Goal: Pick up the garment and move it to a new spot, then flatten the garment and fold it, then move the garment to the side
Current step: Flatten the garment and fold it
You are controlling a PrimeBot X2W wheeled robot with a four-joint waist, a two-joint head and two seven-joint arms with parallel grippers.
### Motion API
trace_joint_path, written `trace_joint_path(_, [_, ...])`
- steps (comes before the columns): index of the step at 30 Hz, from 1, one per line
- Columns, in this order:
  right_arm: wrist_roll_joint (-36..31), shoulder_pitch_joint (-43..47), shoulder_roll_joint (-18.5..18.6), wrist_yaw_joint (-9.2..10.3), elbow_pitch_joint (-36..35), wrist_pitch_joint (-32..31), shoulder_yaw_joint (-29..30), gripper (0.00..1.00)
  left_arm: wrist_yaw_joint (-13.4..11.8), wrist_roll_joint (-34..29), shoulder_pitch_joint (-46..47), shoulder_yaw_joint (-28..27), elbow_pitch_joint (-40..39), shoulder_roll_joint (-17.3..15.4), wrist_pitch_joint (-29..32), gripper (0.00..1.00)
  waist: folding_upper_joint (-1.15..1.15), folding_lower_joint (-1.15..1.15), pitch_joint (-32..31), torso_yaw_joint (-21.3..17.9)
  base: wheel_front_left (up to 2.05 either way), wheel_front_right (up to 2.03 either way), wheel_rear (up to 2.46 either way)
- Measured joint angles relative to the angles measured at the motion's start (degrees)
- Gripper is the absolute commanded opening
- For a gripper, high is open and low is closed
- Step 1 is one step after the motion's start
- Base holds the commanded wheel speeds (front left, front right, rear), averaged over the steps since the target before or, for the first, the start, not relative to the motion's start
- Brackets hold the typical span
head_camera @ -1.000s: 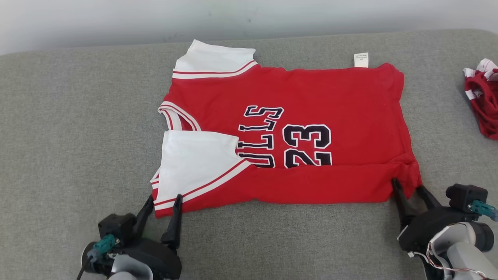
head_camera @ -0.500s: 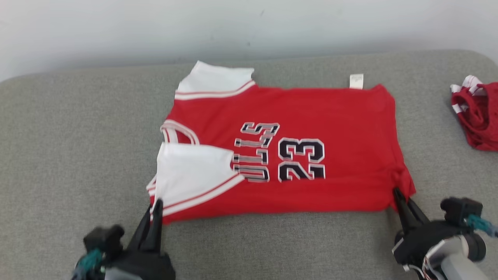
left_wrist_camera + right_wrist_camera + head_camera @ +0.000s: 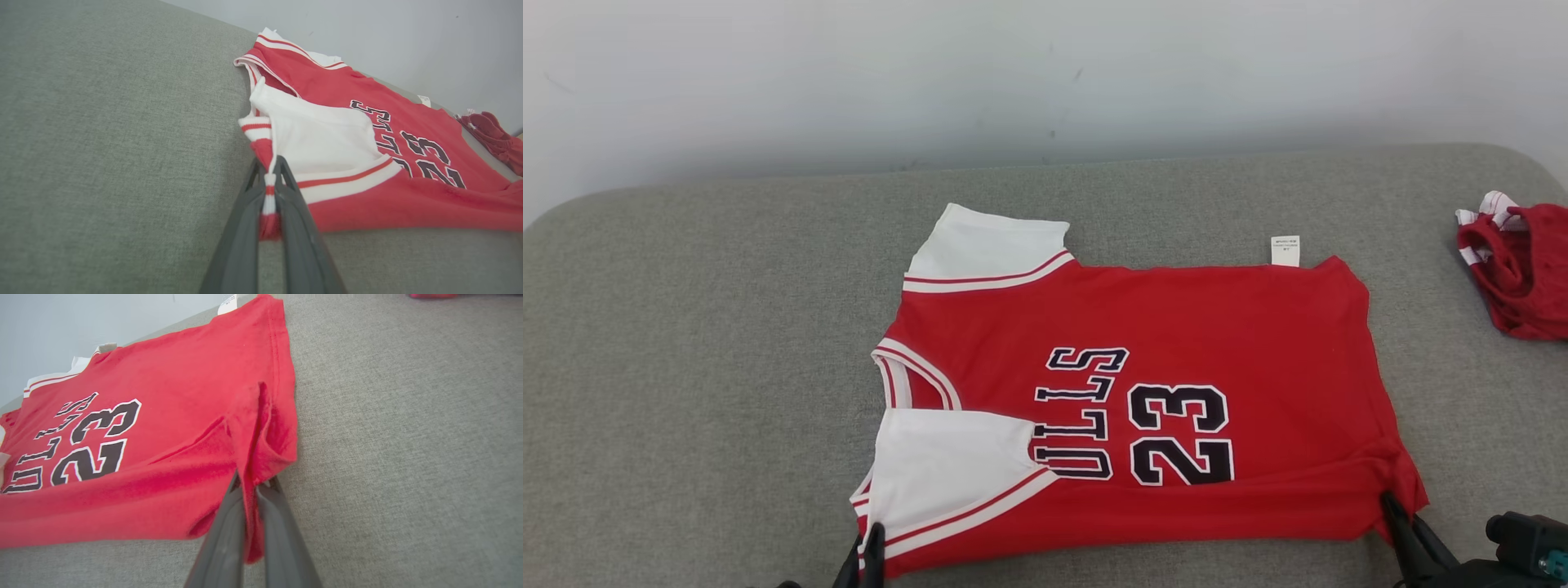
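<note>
The garment (image 3: pixel 1176 327) is a red jersey with white sleeves and a black "23", lying sideways on the grey cushion, its near edge folded over. At the bottom of the head view my left gripper (image 3: pixel 870 543) is shut on the near sleeve's striped cuff. The left wrist view shows the garment (image 3: pixel 367 163) with that cuff pinched between my left gripper (image 3: pixel 269 171). My right gripper (image 3: pixel 1395 510) is shut on the near hem corner. In the right wrist view, red cloth of the garment (image 3: pixel 163 416) bunches up between my right gripper (image 3: pixel 250 479).
A second crumpled red and white cloth (image 3: pixel 1515 273) lies at the right edge of the grey cushion (image 3: pixel 703 367). A pale wall (image 3: pixel 1013 73) rises behind the cushion. Open cushion lies to the left of the jersey.
Both grippers went from open around the jersey's near corners to shut on them. The camera tilted up, so the whole scene sits lower in the head view.
</note>
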State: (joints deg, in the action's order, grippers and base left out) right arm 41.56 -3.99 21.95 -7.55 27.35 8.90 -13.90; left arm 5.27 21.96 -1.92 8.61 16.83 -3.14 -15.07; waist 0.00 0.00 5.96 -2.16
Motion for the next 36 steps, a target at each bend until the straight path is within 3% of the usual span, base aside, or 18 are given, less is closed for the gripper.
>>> trace_joint_path(1, [-0.3, 0.3, -0.3, 0.00, -0.4, -0.2, 0.6, 1.00, -0.2, 0.0, 0.0, 0.1, 0.2, 0.1, 0.0, 0.10, 0.00, 0.00, -0.1, -0.1, 0.00, 0.00, 0.00])
trace_joint_path(2, [-0.6, 0.4, -0.7, 0.00, -0.7, -0.4, 1.2, 1.00, -0.3, 0.0, 0.1, 0.3, 0.2, 0.1, 0.0, 0.74, 0.00, 0.00, -0.1, -0.1, 0.00, 0.00, 0.00])
trace_joint_path(3, [-1.0, 0.5, -1.1, 0.00, -1.0, -0.4, 1.8, 1.00, -0.5, 0.0, 0.2, 0.3, 0.1, 0.1, 0.0, 1.00, 0.00, 0.00, -0.2, -0.2, 0.00, 0.00, 0.00])
trace_joint_path(23, [-19.2, 0.2, -10.5, 0.00, -18.5, 4.6, 10.6, 1.00, -4.2, -8.8, 3.0, -9.2, -13.6, 0.2, 0.0, 1.00, 0.00, 0.00, -3.9, -1.2, 0.00, 0.00, 0.00])
trace_joint_path(29, [-22.0, 2.7, -11.9, 0.00, -21.5, 5.3, 11.0, 1.00, -4.1, -10.0, 2.3, -11.7, -14.8, -0.1, 0.0, 1.00, 0.00, 0.00, -4.6, -1.5, 0.00, 0.00, 0.00])
trace_joint_path(36, [-23.9, 6.6, -12.9, 0.00, -23.4, 5.8, 12.2, 1.00, -2.2, -11.6, -0.7, -11.8, -15.0, -0.5, 0.0, 1.00, 0.00, 0.00, -5.2, -1.6, 0.00, 0.00, 0.00])
